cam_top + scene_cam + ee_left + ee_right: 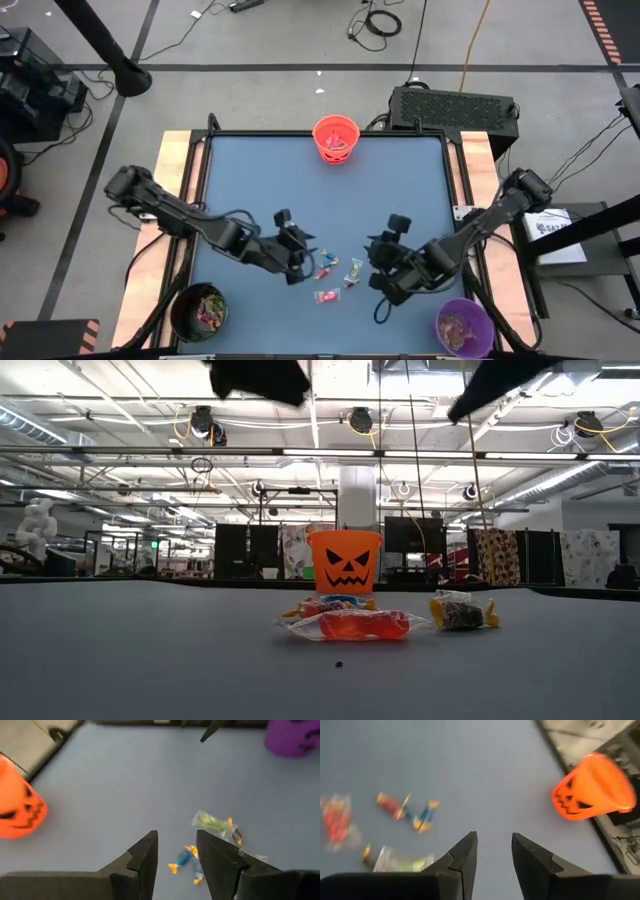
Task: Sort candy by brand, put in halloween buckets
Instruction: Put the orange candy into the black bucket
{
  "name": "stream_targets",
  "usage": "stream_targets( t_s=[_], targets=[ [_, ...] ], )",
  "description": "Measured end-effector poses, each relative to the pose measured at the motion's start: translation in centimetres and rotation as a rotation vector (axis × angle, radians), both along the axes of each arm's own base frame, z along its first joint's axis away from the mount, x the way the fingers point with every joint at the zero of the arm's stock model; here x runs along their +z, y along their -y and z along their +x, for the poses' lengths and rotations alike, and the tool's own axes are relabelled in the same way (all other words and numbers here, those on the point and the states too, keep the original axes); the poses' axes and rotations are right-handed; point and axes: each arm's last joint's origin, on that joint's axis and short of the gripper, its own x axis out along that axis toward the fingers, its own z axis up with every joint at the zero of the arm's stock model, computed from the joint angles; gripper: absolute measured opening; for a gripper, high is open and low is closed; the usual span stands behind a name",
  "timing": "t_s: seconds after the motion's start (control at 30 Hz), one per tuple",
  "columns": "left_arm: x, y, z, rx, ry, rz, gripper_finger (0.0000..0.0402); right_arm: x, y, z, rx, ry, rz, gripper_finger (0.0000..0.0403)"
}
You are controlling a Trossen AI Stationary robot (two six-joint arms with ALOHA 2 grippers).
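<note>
A few wrapped candy pieces lie loose on the blue table: a blue one, a green one, and a red one beside one with yellow ends. The orange bucket stands at the far edge, the black bucket at the near left, and the purple bucket at the near right; the last two hold candy. My left gripper hovers open just left of the pieces, with the blue one showing beyond its fingers. My right gripper hovers open just right of them, with nothing between its fingers.
Wooden strips border the table on both sides. A black box sits behind the far right corner. Bare blue table lies between the candy and the orange bucket.
</note>
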Motion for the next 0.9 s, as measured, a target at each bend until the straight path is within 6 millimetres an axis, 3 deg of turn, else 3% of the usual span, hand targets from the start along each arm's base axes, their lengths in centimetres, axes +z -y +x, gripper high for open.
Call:
stream_targets(
  t_s=[0.23, 0.47, 0.7, 0.9],
  targets=[
    [-5.9, 2.0, 3.1, -0.014, -0.070, -0.052, 0.0143, -1.6, -0.9, 0.2, 0.048, -0.104, 0.015, 0.0114],
    [-10.3, 2.5, 3.8, 0.090, -0.164, -0.148, 0.0143, -2.3, -1.1, 0.5, 0.047, -0.124, 0.000, 0.0114],
    [-10.9, 3.9, 3.5, 0.091, -0.157, -0.168, 0.0147, -2.6, -1.2, 0.7, 0.044, -0.120, -0.001, 0.0114],
    [-10.7, 5.3, 2.5, 0.183, -0.058, -0.063, 0.0182, -2.5, -1.1, 0.8, 0.034, -0.099, -0.027, 0.0114]
  ],
)
